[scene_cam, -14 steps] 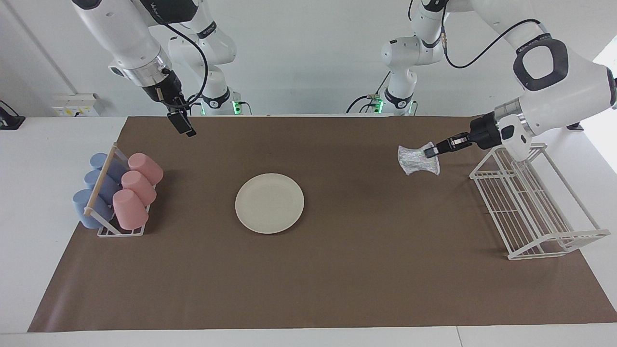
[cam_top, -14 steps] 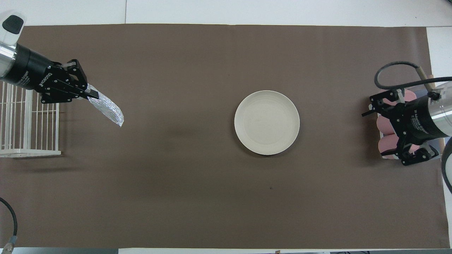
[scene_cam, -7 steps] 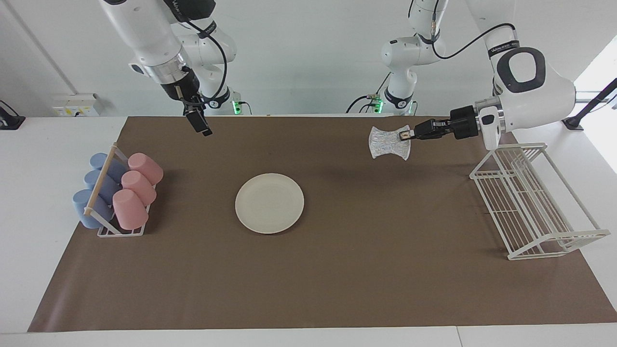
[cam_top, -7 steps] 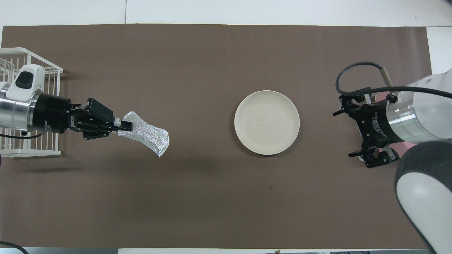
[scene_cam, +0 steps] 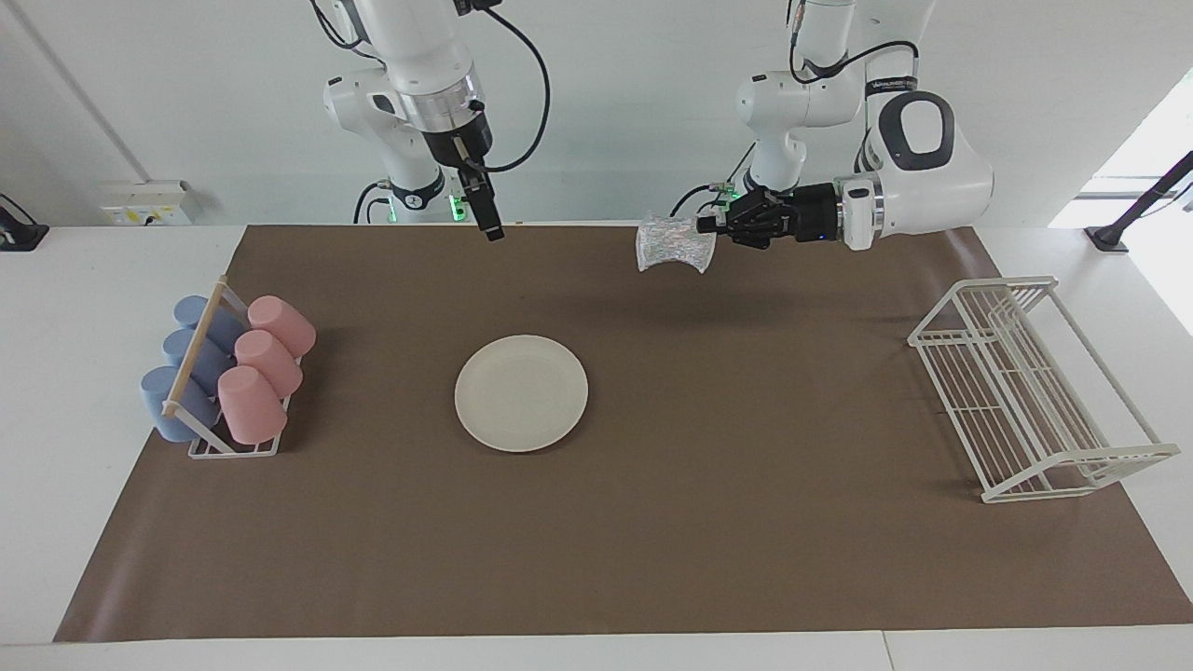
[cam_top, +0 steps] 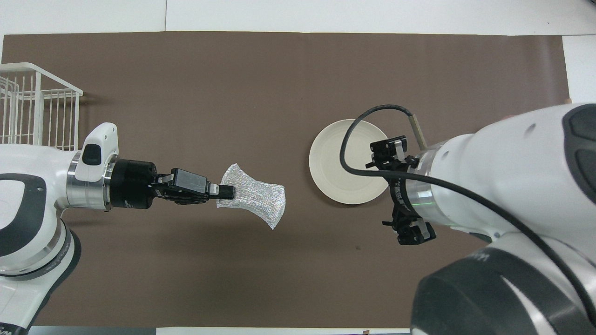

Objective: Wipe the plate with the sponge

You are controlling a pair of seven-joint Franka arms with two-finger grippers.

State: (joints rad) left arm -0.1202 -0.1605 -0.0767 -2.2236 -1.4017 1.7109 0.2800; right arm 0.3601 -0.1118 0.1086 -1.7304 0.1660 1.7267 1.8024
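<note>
Sponge (cam_top: 255,198) clamped in left gripper (cam_top: 222,191) jaws — airborne; right gripper (scene_cam: 494,232) jaws unclear.

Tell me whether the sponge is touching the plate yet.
Apart. The facing view shows the sponge held up in the left claw, well clear of the plate.

Open brown mat (scene_cam: 746,522) surrounds the plate (scene_cam: 521,392) on every side. The cup rack (scene_cam: 224,377) and the wire dish rack (scene_cam: 1025,391) stand well apart at the table's two ends, leaving the middle unobstructed.
</note>
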